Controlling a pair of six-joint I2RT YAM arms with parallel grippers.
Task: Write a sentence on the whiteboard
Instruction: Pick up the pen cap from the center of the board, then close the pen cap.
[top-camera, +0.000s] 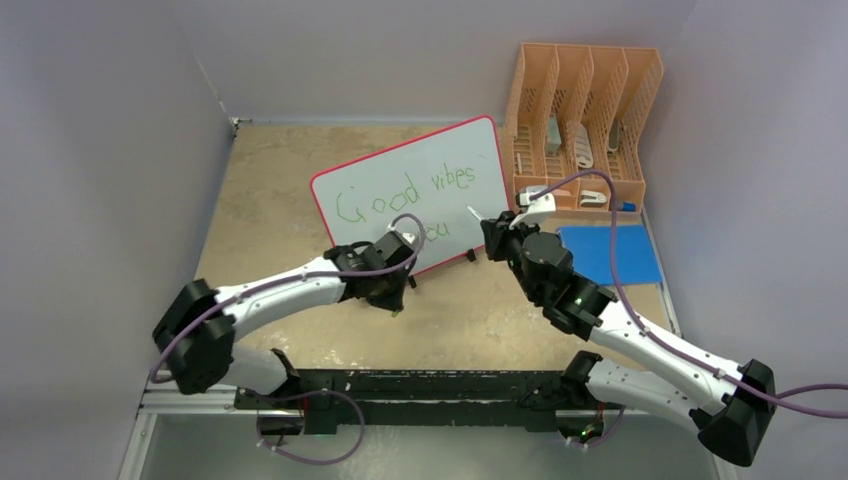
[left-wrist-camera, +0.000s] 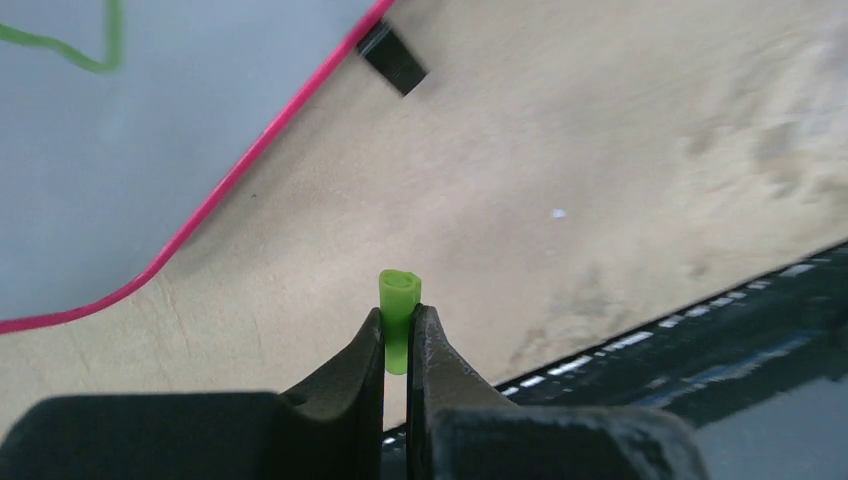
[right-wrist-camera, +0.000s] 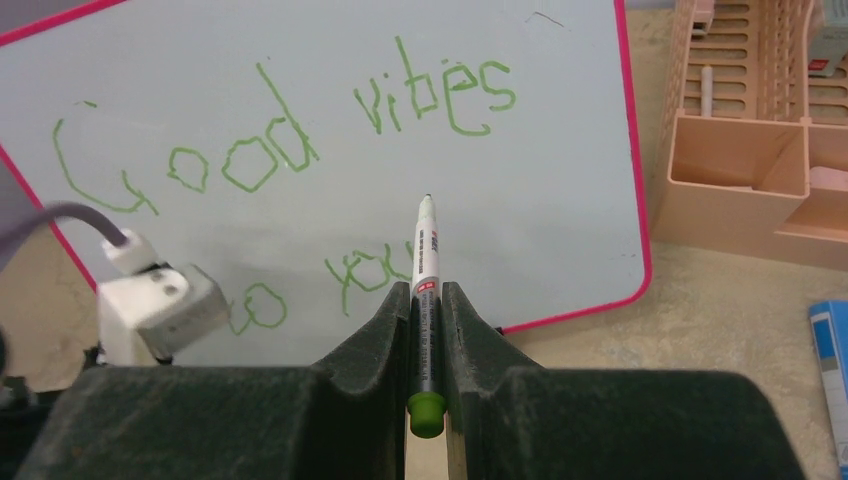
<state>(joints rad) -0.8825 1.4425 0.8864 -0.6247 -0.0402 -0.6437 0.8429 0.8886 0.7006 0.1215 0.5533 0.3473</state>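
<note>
The whiteboard (top-camera: 455, 150) sits on the tan table (top-camera: 270, 190). On it is the sentence (right-wrist-camera: 280, 150), in green: "Good vibes" above, "to you" below. The right gripper (right-wrist-camera: 427, 298) is at the board's near right edge, jaws clamped on a marker (right-wrist-camera: 425, 245). The marker's tip points at the board just right of "you"; contact cannot be confirmed. The left gripper (left-wrist-camera: 400, 318) is off the board's near edge, jaws pinched on a green cap (left-wrist-camera: 399, 295). An orange organizer (top-camera: 580, 110) stands to the right of the board.
</note>
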